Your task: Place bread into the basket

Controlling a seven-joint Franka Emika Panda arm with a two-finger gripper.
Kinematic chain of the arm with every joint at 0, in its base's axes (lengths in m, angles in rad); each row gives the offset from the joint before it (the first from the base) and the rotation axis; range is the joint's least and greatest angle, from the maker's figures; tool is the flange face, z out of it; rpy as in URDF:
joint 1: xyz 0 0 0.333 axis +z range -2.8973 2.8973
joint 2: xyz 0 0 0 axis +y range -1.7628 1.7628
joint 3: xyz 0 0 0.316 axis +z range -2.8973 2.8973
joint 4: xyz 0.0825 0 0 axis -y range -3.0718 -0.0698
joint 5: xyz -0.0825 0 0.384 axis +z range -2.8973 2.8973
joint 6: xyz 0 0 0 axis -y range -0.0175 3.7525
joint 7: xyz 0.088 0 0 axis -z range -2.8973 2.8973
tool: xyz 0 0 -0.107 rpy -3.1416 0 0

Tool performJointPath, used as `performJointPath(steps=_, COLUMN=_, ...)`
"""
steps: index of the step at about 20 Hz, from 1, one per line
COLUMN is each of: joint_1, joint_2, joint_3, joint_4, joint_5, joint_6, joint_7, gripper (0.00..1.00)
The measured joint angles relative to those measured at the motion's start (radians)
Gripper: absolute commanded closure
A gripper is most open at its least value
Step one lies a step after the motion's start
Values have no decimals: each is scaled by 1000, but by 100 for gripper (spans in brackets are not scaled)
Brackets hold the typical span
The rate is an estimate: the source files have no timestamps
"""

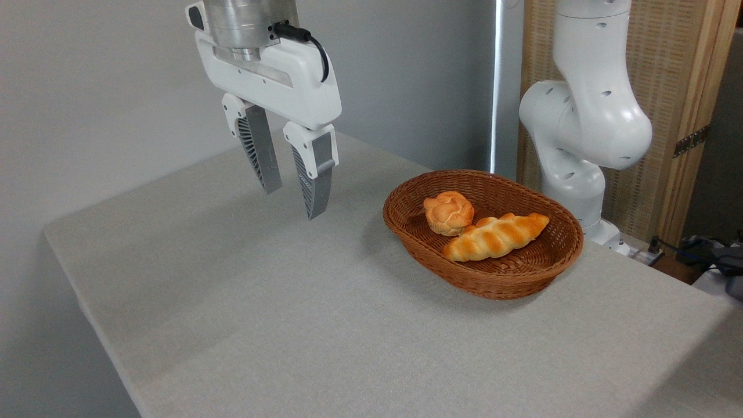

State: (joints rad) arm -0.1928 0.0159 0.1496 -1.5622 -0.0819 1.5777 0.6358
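On the desk at 3 o'clock stands the basket, and the bread lies inside it, touching a bun behind. At 10 o'clock, the hand hangs above the desk, fingers apart and holding nothing.

The white two-finger gripper hangs at upper left, pointing down with a slight tilt, its grey ribbed fingers spread apart with nothing between them. A black cable plugs into the metal wrist above. Far right, the white jointed arm stands upright.
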Motion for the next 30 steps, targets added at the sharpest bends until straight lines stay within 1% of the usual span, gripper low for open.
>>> performJointPath(steps=6, joint_1=0, joint_2=2, joint_3=0, joint_4=0, joint_5=-1, joint_6=9, joint_7=-8, gripper=0)
performJointPath(steps=9, joint_1=3, joint_2=5, joint_3=-4, joint_4=0, joint_5=-1, joint_6=10, joint_7=16, gripper=0)
performJointPath(steps=10, joint_1=13, joint_2=5, joint_3=-17, joint_4=0, joint_5=-1, joint_6=10, joint_7=22, gripper=0)
performJointPath(steps=12, joint_1=56, joint_2=5, joint_3=-67, joint_4=0, joint_5=-1, joint_6=10, joint_7=25, gripper=0)
performJointPath(steps=14, joint_1=77, joint_2=5, joint_3=-89, joint_4=0, joint_5=-1, joint_6=10, joint_7=25, gripper=0)
performJointPath(steps=20, joint_1=84, joint_2=5, joint_3=-93, joint_4=0, joint_5=-1, joint_6=10, joint_7=26, gripper=0)
performJointPath(steps=30, joint_1=118, joint_2=5, joint_3=-124, joint_4=0, joint_5=-1, joint_6=10, joint_7=26, gripper=0)
